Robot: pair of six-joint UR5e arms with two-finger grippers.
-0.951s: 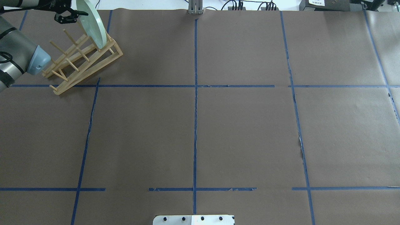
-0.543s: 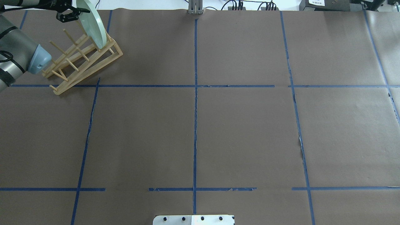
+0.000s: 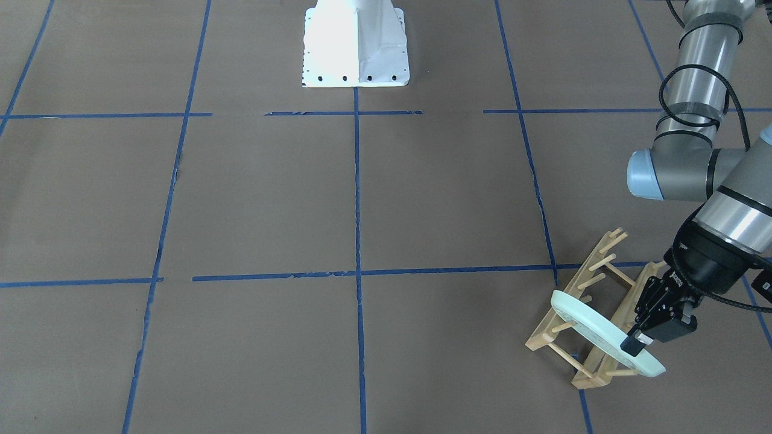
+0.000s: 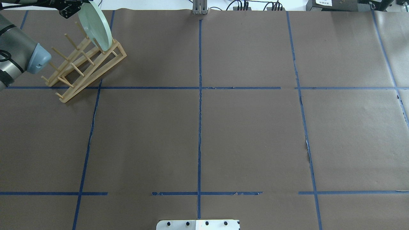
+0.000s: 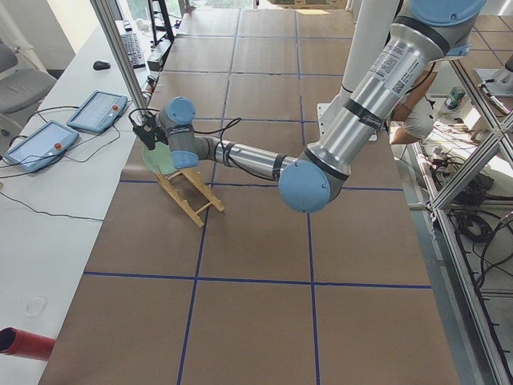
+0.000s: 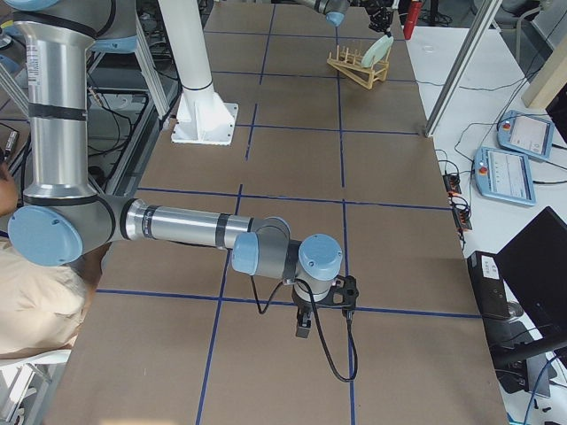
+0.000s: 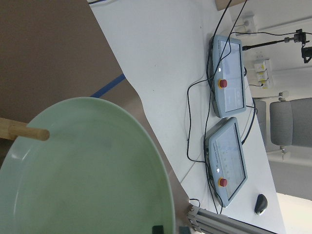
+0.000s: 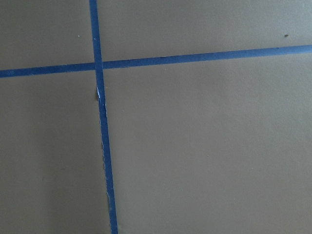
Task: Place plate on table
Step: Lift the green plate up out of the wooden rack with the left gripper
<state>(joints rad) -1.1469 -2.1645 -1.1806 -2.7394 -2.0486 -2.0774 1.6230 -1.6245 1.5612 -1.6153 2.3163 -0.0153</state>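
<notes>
The pale mint-green plate (image 3: 594, 328) stands on edge in the light wooden peg rack (image 3: 546, 334) at the table's far left corner; it also shows in the overhead view (image 4: 96, 28). My left gripper (image 3: 633, 345) is shut on the plate's upper rim (image 4: 83, 3). In the left wrist view the plate (image 7: 87, 180) fills the lower left, with one rack peg (image 7: 24, 130) across it. My right gripper (image 6: 303, 329) hangs low over the brown taped table (image 4: 249, 134); it is open.
The white robot base (image 3: 356, 42) stands at the table's middle edge. Two teach pendants (image 7: 229, 78) and cables lie on the white bench just beyond the rack. A red cylinder (image 5: 24, 343) lies on that bench.
The left gripper has closed on the plate's rim. The plate has tilted less upright, and the rack has shifted, its near end swinging toward the robot.
</notes>
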